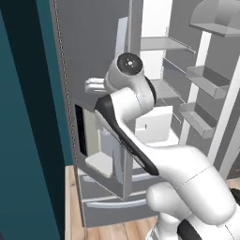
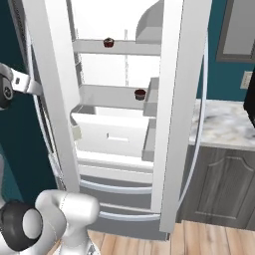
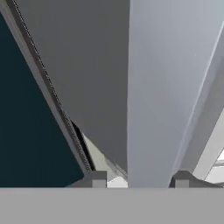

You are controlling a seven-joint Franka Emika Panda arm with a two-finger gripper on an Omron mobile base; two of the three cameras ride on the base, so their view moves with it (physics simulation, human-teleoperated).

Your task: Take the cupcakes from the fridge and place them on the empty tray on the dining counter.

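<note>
The fridge (image 2: 174, 99) stands with both doors swung out, its white inside showing. One cupcake (image 2: 109, 42) sits on the top shelf, and a second cupcake (image 2: 140, 93) rests at the right end of the shelf below. My gripper (image 3: 140, 177) is open around the pale long handle of the left door (image 1: 93, 42), one fingertip (image 3: 98, 178) on each side of it. From the right base the gripper (image 2: 35, 88) reaches in against that door's outer side. The tray and the dining counter are out of view.
A teal wall (image 1: 28, 140) lies close on the left of the fridge. Door bins (image 1: 206, 82) line the right door. A white drawer (image 2: 112, 133) sits under the shelves. A marble-topped cabinet (image 2: 224, 124) adjoins the fridge on the right, above wood floor (image 2: 209, 241).
</note>
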